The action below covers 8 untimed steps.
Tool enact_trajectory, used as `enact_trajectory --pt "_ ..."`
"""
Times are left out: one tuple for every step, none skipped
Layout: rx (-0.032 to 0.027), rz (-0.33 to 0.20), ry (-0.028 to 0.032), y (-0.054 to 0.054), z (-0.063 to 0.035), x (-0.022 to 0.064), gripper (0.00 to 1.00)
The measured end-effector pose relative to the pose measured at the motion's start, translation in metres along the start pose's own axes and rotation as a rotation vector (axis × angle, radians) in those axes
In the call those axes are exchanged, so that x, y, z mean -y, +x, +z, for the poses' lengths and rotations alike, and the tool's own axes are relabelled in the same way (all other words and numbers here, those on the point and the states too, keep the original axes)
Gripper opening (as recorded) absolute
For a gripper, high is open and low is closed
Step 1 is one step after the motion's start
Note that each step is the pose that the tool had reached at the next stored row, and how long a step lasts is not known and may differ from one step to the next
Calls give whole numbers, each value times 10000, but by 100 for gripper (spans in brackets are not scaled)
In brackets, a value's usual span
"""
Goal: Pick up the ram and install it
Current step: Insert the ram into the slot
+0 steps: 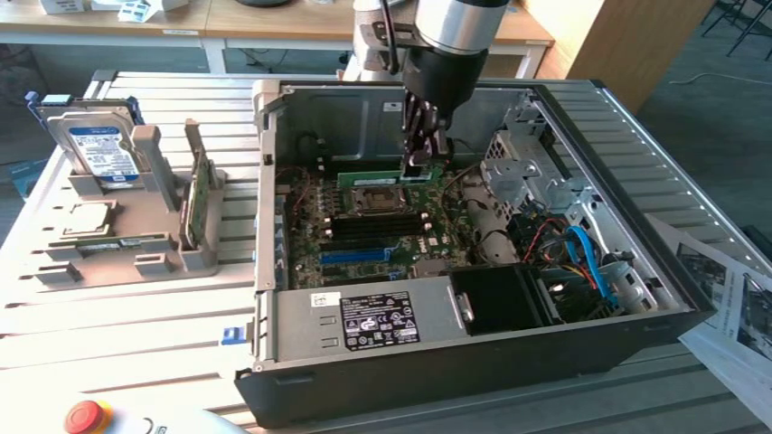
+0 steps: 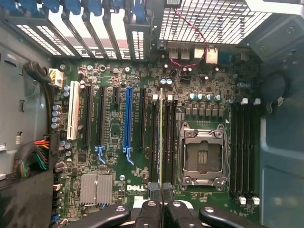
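Note:
My gripper [image 1: 418, 170] reaches down into the open computer case [image 1: 271, 181] and is shut on the ram [image 1: 380, 177], a thin green stick held on edge on the near side of the CPU socket [image 1: 371, 201]. In the wrist view the ram [image 2: 161, 137] shows edge-on as a narrow yellow-green line. It runs along the black memory slots [image 2: 170, 137] beside the CPU socket [image 2: 202, 156]. The gripper [image 2: 161, 191] pinches its near end. I cannot tell whether the stick touches a slot or hangs just above one.
A grey fixture [image 1: 145, 244] at the exterior view's left holds a second green board [image 1: 193, 203], a silver hard drive [image 1: 99, 149] and a CPU chip [image 1: 87, 219]. Inside the case are the blue slot [image 2: 127, 118], more black slots [image 2: 244, 147], cables [image 1: 579, 249] and the power supply [image 1: 362, 321]. Papers [image 1: 736, 307] lie at the right.

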State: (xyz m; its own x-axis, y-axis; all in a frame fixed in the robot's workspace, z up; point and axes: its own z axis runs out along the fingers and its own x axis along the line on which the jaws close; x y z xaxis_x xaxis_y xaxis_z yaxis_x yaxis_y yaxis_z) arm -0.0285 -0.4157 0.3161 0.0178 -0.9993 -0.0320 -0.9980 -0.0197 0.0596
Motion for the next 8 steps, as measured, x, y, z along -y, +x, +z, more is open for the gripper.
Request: enact_trajectory --pt "1 0 0 0 18 0 12" --pt "1 0 0 1 36 1 12" --pt "0 0 1 1 54 1 12" --pt "1 0 0 2 72 1 12" --pt "1 -1 1 2 90 2 12" --pt "0 0 0 3 110 2 12" --pt "0 0 0 4 127 2 12" --pt "0 0 0 4 146 2 12"
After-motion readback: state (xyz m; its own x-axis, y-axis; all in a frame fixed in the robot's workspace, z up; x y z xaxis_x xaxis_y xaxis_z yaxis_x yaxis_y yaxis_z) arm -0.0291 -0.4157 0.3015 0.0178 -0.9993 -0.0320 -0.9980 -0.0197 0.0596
